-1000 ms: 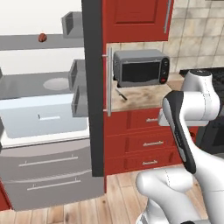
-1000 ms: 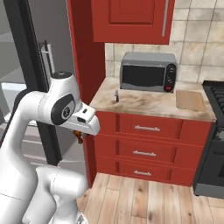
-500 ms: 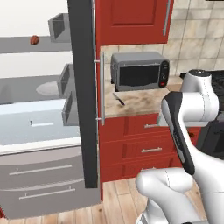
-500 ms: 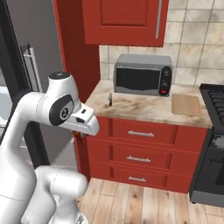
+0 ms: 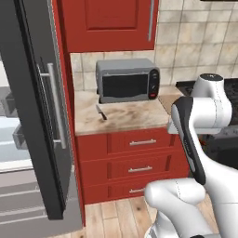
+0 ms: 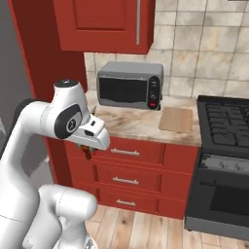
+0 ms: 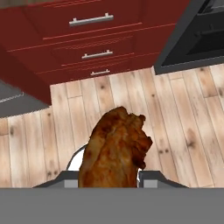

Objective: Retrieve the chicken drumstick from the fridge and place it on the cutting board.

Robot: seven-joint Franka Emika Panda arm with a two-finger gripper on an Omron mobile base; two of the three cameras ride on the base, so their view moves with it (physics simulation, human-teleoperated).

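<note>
Beige counter (image 6: 141, 127) carries toaster oven (image 6: 129, 85), tan cutting board (image 6: 177, 119) to its right, small knife (image 5: 102, 112) in front.

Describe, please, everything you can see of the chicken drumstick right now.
The chicken drumstick is a lumpy piece of roasted-looking meat, glossy reddish-brown with darker patches and a ragged upper end. In the hand view it stands lengthwise between the end effector fingers, which are shut on its lower part, above the wooden floor. From the right base view only a small brown bit shows under the white hand, in front of the red drawers.
</note>
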